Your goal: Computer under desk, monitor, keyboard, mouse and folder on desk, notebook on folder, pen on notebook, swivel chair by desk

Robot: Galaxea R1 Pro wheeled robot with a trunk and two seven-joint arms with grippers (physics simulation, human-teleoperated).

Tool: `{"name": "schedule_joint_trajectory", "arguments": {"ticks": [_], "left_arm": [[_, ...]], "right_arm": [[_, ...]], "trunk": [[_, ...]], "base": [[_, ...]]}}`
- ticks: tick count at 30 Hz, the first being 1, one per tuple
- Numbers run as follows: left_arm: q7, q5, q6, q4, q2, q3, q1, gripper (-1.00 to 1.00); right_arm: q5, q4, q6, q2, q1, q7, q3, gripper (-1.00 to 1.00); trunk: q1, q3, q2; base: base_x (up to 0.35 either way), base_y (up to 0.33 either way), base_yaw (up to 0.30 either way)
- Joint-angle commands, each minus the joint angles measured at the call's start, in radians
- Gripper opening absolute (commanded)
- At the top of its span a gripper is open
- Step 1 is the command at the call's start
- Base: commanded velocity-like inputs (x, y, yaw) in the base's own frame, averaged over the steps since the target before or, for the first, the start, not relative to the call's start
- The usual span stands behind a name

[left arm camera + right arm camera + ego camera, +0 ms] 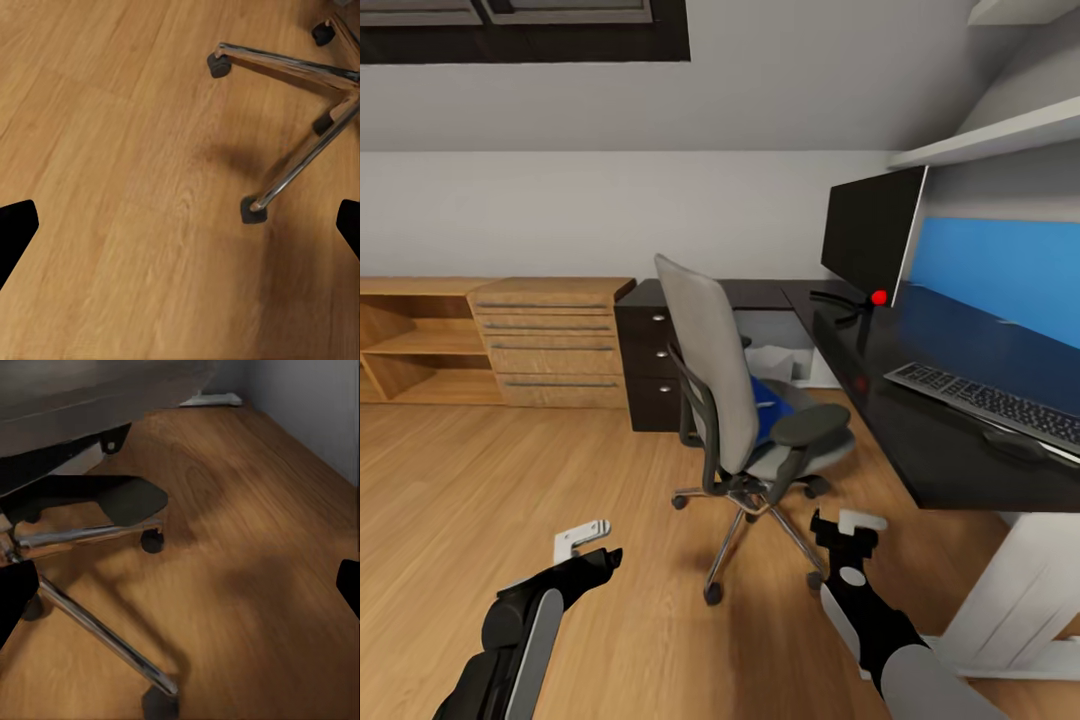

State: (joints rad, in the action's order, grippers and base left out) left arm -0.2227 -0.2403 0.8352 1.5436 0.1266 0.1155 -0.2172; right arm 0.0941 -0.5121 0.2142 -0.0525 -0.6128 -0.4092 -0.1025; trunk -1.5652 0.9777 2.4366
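No words or labels can be read on anything here.

The room has a light wooden floor [560, 480], pale walls and a sloped ceiling. A wooden drawer chest [550, 340] and open wooden shelves [410, 340] stand along the far wall. On the robot's right is the table [920, 440] with its shiny black top, and a blue wall panel [1000, 265] sits behind it.

On the table, the monitor [870, 235] stands at the far end with a red dot low at its corner. The keyboard [990, 400] lies nearer, and the dark mouse [1015, 443] lies just beside the keyboard's front edge. The swivel chair [735, 400] stands on the floor near the table, its back toward the robot. The blue folder [770, 408] lies on its seat.

The left hand [592, 545] and the right hand [847, 525] hang low over the floor, both spread wide and holding nothing.

The left wrist view looks down at the chair's shiny metal legs [300, 150] and black wheels on the floor. The right wrist view shows the underside of the chair's seat [82, 397] and its legs up close, plus a grey wall [315, 412] that meets the floor.
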Motion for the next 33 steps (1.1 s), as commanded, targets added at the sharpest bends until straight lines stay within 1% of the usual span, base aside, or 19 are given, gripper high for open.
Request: {"name": "schedule_joint_trajectory", "arguments": {"ticks": [1,6,9,16,24,33], "left_arm": [[-0.007,-0.011,0.004,-0.002,0.001,0.001,-0.001,1.0],[-0.007,-0.011,0.003,-0.009,0.001,0.0,-0.001,1.0],[-0.007,-0.011,0.002,-0.009,0.002,0.0,-0.001,1.0],[-0.008,-0.011,0.002,-0.011,0.001,0.0,-0.001,1.0],[-0.008,-0.011,0.002,-0.011,0.001,0.0,-0.001,1.0],[-0.008,-0.012,0.002,-0.013,0.001,0.0,-0.001,1.0]], "right_arm": [[0.01,-0.014,0.004,0.001,-0.001,-0.02,-0.008,1.0],[0.009,-0.045,0.004,0.002,0.0,-0.044,-0.007,1.0],[0.009,-0.054,0.005,0.002,0.0,-0.044,-0.007,1.0],[0.008,-0.077,0.007,0.001,0.0,-0.043,-0.009,1.0],[0.007,-0.076,0.008,-0.004,0.001,-0.043,-0.011,1.0],[0.011,-0.077,0.007,-0.006,0.001,-0.043,-0.015,1.0]], "trunk": [[0.0,0.001,0.0],[0.0,0.001,0.0],[0.0,0.001,0.0],[0.0,0.001,0.0],[0.0,0.001,0.0],[0.0,0.001,0.0]], "base": [[0.255,0.0,0.0],[0.14,0.0,0.0],[0.086,0.0,0.0],[0.215,0.0,0.0],[0.031,0.0,0.005],[0.0,0.0,0.242]]}}
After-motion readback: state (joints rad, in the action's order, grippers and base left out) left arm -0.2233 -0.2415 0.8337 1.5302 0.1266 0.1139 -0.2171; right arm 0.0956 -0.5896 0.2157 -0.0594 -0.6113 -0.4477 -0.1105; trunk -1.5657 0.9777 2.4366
